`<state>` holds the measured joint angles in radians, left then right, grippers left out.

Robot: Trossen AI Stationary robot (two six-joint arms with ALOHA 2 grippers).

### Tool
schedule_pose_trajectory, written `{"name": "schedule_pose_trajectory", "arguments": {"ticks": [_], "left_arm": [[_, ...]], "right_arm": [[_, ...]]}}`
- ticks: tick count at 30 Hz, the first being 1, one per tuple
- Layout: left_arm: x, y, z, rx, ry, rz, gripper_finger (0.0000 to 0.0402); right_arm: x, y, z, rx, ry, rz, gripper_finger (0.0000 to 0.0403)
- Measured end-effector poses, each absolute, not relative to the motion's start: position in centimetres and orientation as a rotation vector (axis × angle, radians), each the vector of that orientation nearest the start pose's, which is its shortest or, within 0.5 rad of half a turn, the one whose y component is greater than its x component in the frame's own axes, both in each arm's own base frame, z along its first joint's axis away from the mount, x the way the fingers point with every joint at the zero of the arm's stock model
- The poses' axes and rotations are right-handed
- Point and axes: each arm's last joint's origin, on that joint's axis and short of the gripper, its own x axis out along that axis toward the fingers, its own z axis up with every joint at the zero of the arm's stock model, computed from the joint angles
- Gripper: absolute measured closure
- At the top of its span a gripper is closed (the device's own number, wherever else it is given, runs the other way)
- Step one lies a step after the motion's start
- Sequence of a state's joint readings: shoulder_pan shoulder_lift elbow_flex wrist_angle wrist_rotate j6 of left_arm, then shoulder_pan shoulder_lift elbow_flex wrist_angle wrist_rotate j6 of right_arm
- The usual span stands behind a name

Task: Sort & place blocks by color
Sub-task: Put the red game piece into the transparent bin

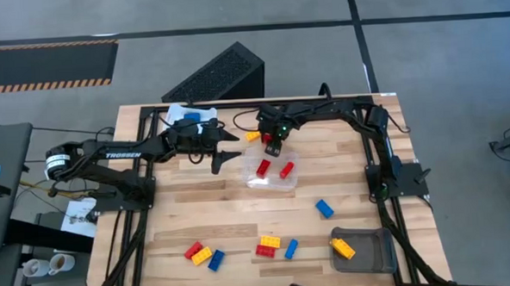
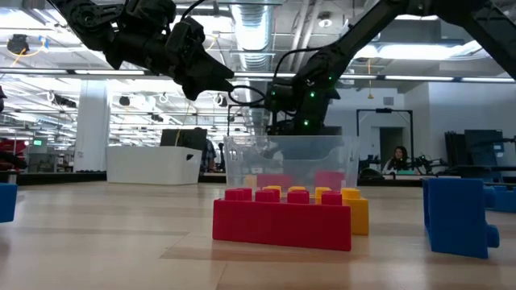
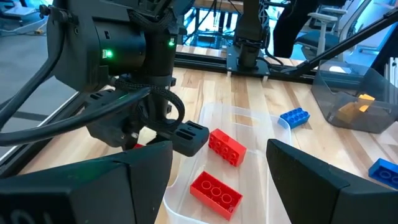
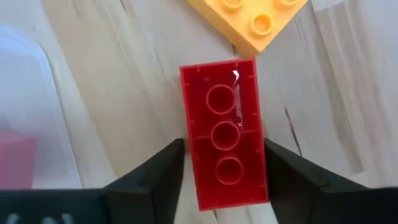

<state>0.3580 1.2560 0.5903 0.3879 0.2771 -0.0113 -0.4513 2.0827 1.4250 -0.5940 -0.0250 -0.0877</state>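
Left gripper point(image 1: 227, 156) above the wooden surface point(image 1: 198, 210), just left of the clear tray point(image 1: 274, 182), fingers apart and empty. At the near left of the surface, a red, a yellow and a blue brick point(image 1: 215, 260) in a loose cluster.

In the clear tray, two red bricks point(image 3: 226, 147), side by side, apart from each other. Near the front edge, a red-and-yellow pair point(image 1: 268, 245) with another blue brick just beside it.

Right gripper point(image 4: 224, 163) at the tray's far edge, pointing down, fingers set on either long side of a red block point(image 4: 225, 132) lying underside up; touching or just apart, cannot tell. A yellow brick point(image 4: 255, 18) just left of that block.

Farther right, a lone blue brick point(image 1: 324, 209) on bare wood, then a grey tray point(image 1: 372, 257) with a yellow-orange brick point(image 1: 342, 249) inside.
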Motion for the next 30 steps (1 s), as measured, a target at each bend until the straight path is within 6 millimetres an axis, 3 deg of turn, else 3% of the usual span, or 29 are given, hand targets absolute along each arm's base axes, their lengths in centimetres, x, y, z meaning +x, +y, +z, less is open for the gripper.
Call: {"name": "schedule_pose_trajectory", "arguments": {"ticks": [6,15,20,25,30], "left_arm": [[24.6,8.4,22.4,-0.088,0.264,0.081,0.0154],[23.7,8.1,23.8,-0.034,0.221,0.101,0.0154],[22.1,7.5,25.4,-0.021,0.205,0.103,0.0154],[20.2,6.8,26.8,0.000,0.157,0.103,0.0154],[18.5,6.1,26.3,0.038,0.017,0.102,0.0154]], "right_arm": [[36.9,-17.5,15.0,0.195,1.222,-0.301,0.0273],[36.5,-15.3,20.2,0.151,1.111,-0.277,0.0268],[36.2,-12.5,23.8,0.120,1.029,-0.220,0.0240],[35.7,-8.6,27.3,0.098,0.927,-0.093,0.0259],[35.2,-4.7,28.5,0.074,0.823,-0.014,0.0257]]}}
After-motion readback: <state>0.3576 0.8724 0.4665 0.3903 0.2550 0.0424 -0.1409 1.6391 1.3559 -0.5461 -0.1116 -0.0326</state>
